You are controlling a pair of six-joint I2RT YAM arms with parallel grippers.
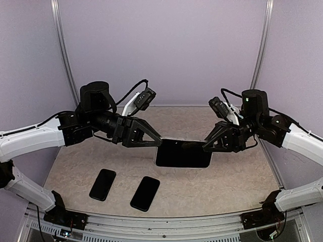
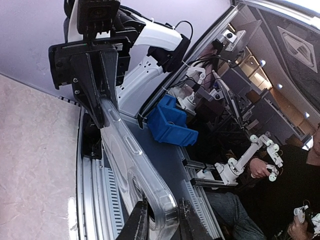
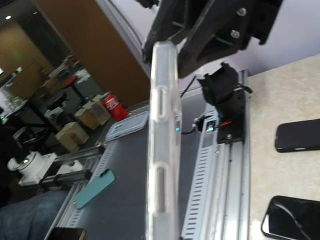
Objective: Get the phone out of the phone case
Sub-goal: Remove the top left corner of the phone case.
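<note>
A dark phone in a clear case (image 1: 182,153) hangs level above the middle of the table, held at both ends. My left gripper (image 1: 160,143) is shut on its left end and my right gripper (image 1: 205,146) on its right end. In the left wrist view the clear case (image 2: 131,156) runs from my left gripper (image 2: 161,221) up to the right gripper (image 2: 92,75). In the right wrist view the case (image 3: 164,150) shows edge-on, reaching up to the left gripper (image 3: 200,35). My right fingers are out of that frame.
Two other dark phones lie on the table near the front left, one (image 1: 102,184) beside the other (image 1: 145,193); both also show in the right wrist view (image 3: 298,135) (image 3: 292,220). A metal rail (image 1: 166,222) runs along the table's near edge.
</note>
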